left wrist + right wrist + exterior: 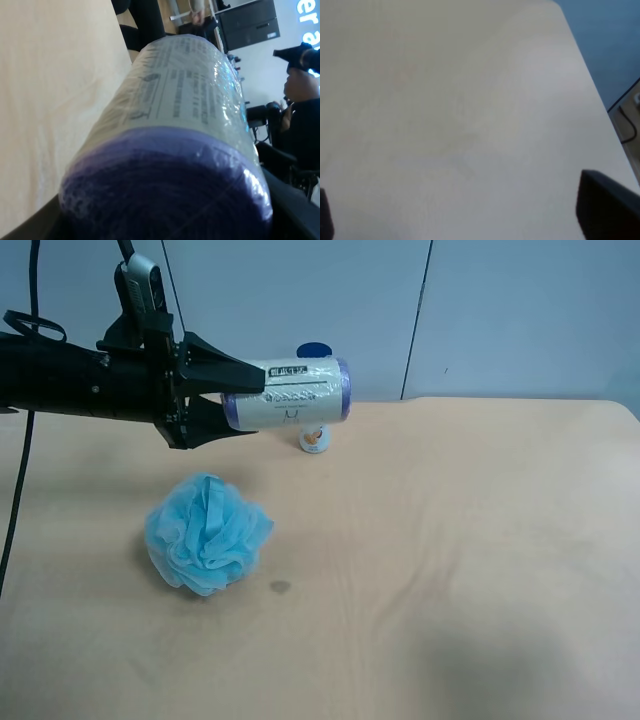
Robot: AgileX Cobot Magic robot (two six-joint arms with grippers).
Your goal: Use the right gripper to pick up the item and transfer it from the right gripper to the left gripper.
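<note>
The item (295, 392), a stubby roll with a cream printed label and lavender ends, is held in the air above the table's far left part. The left gripper (258, 405), on the black arm with the grey-silver module at the exterior high view's left, is shut on one end of it. The left wrist view shows the roll (190, 125) close up between the dark fingers (295, 210). The right gripper (462, 215) is open and empty over bare table; only its finger (607, 210) edges show. The right arm is out of the exterior high view.
A fluffy light-blue bath pouf (208, 533) lies on the beige table (450, 540) below the held roll. A slim white bottle (314, 438) with a navy cap stands behind the roll near the back edge. A small dark spot (280, 587) marks the tabletop.
</note>
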